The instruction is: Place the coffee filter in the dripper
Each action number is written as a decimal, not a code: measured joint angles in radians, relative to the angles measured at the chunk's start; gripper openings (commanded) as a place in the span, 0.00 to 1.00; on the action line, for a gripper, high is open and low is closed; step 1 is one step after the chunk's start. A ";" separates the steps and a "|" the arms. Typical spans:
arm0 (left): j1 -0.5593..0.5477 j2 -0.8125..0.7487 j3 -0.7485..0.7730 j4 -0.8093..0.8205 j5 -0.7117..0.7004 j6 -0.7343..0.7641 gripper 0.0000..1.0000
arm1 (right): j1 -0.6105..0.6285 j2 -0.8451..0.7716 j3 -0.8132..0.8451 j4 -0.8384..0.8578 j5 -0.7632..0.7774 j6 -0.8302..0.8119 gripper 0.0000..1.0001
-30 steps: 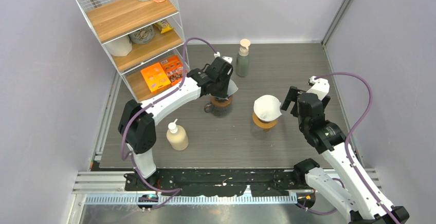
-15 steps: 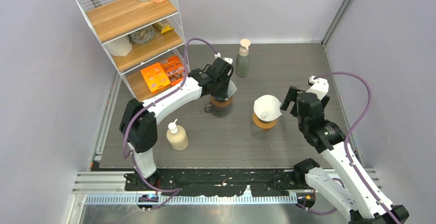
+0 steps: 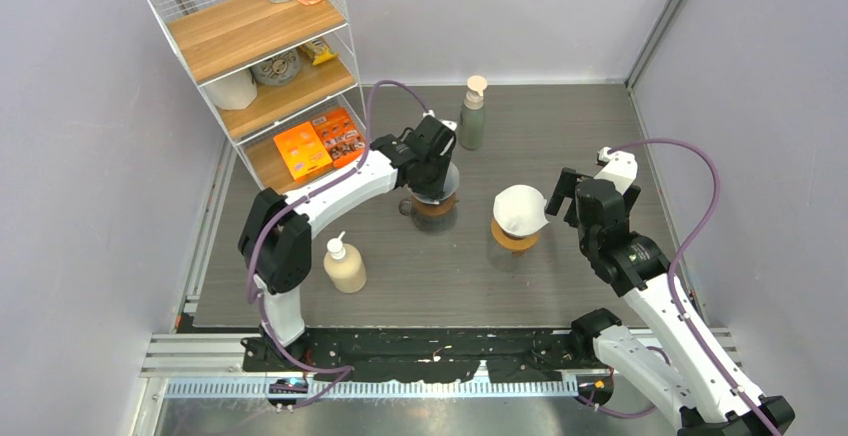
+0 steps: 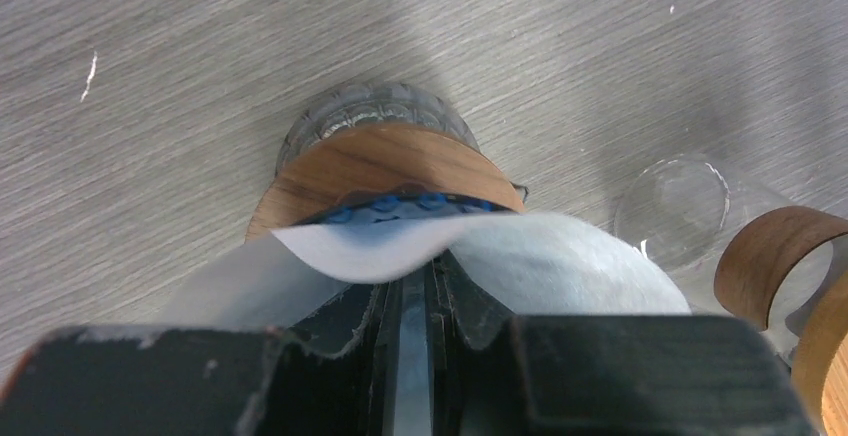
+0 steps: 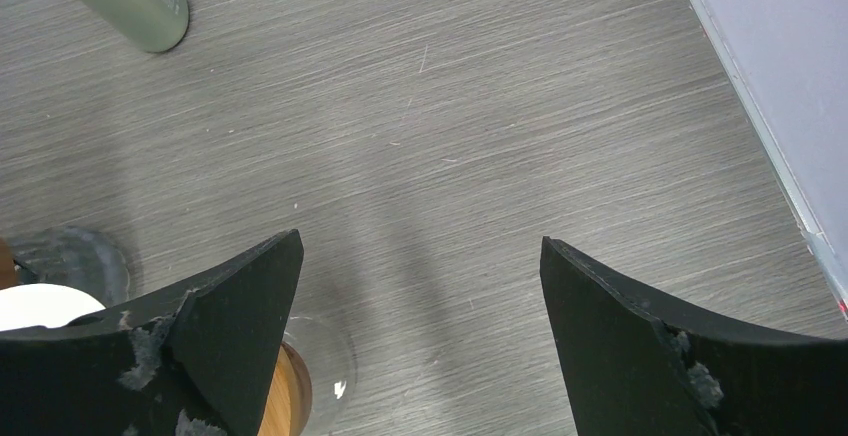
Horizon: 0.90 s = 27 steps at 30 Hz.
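"Two arms, so what has the left gripper [image 4: 412,286] got?"

"Its fingers are pinched tight on a white paper filter [image 4: 570,256]. The paper hangs right over the dripper [image 4: 385,161] with the wooden collar, about the middle of the desk. Whether it touches the rim, I can't tell."

"And the right gripper [image 5: 420,251]?"

"Spread wide and holding nothing, toward the right edge. It is just beside a second dripper [image 3: 516,237], which has a second filter [image 3: 520,208] seated in it. A green bottle [image 3: 472,116] stands near the far edge."
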 measured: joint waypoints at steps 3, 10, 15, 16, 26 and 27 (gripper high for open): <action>0.000 0.009 0.004 -0.013 0.014 0.002 0.19 | 0.000 0.000 0.000 0.000 0.001 -0.001 0.95; 0.000 0.035 0.041 -0.054 0.014 0.006 0.19 | 0.000 0.000 0.000 0.000 0.005 -0.002 0.95; 0.000 0.053 0.065 -0.082 0.014 0.008 0.20 | 0.000 0.000 0.000 0.000 0.008 -0.002 0.95; 0.000 0.056 0.068 -0.086 0.014 0.009 0.20 | 0.000 0.003 0.000 0.000 0.010 -0.002 0.95; 0.000 0.065 0.084 -0.106 0.015 0.011 0.20 | -0.004 0.011 -0.006 0.000 0.015 -0.004 0.95; 0.000 0.065 0.085 -0.107 0.015 0.011 0.20 | -0.004 0.011 -0.006 0.000 0.015 -0.004 0.95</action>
